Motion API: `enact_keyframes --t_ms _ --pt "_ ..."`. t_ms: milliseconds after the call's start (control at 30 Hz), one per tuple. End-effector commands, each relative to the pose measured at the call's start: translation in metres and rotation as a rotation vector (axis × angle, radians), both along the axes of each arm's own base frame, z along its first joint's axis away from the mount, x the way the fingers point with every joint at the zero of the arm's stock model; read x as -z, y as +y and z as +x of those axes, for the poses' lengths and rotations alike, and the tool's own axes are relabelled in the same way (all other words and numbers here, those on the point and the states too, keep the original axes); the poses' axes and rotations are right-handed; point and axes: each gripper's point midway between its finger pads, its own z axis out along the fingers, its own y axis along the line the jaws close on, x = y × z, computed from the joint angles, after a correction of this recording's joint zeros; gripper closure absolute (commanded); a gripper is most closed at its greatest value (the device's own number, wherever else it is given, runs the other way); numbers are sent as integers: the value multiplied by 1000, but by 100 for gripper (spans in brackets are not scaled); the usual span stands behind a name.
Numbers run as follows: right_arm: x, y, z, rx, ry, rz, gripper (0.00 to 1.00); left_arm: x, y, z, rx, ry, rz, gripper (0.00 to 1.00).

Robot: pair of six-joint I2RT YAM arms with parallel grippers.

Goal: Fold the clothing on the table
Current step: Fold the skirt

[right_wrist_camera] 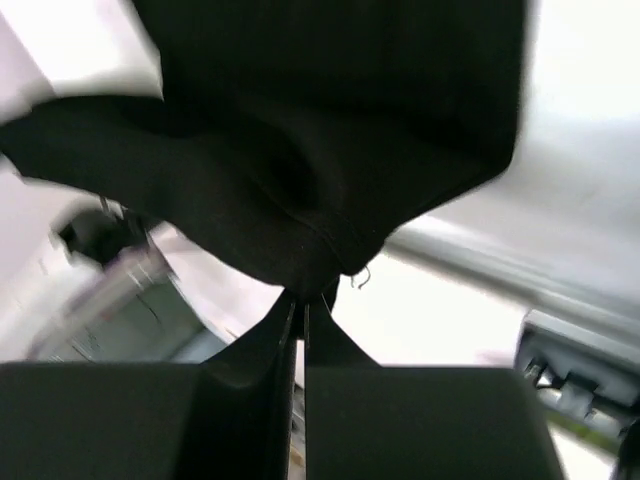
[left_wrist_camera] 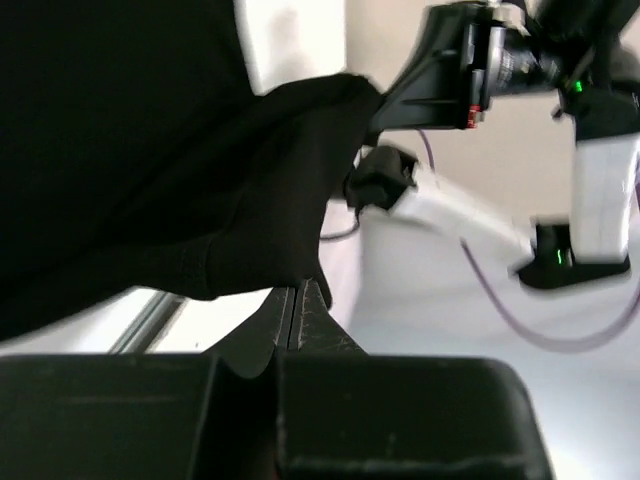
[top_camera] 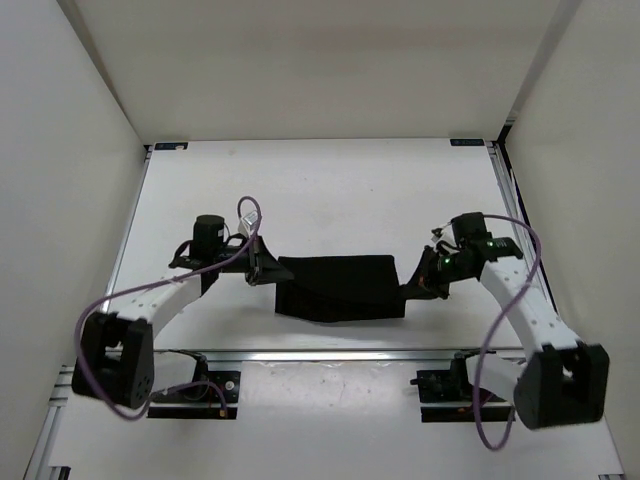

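The black clothing (top_camera: 340, 286) hangs stretched between my two grippers above the middle of the white table (top_camera: 330, 190), its lower edge sagging toward the near rail. My left gripper (top_camera: 266, 266) is shut on the garment's left end; in the left wrist view the fabric (left_wrist_camera: 150, 150) fills the upper left and runs down into the closed fingertips (left_wrist_camera: 295, 292). My right gripper (top_camera: 414, 282) is shut on the right end. In the right wrist view the cloth (right_wrist_camera: 320, 140) bunches to a point between the closed jaws (right_wrist_camera: 303, 300), with a loose thread beside it.
An aluminium rail (top_camera: 330, 355) runs along the near edge just below the garment. White walls (top_camera: 60, 150) stand on the left, right and far sides. Purple cables (top_camera: 515, 300) loop from both arms. The right arm (left_wrist_camera: 600, 150) shows in the left wrist view.
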Motion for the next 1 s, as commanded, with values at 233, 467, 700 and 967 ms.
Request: enact_keyframes --t_ms 233,467,700,967 --pt "-40 -42 223 111 -346 -67 100 -34 -32 183 -189 -65 -31 100" --pt "-157 -64 319 168 -705 -61 100 -176 -23 268 -252 -343 -220 100" --pt "-148 -58 273 104 -719 -19 100 -169 -8 232 -253 -340 -189 100" --pt "22 -45 121 29 -213 68 100 -16 -5 92 -238 -4 -23 100"
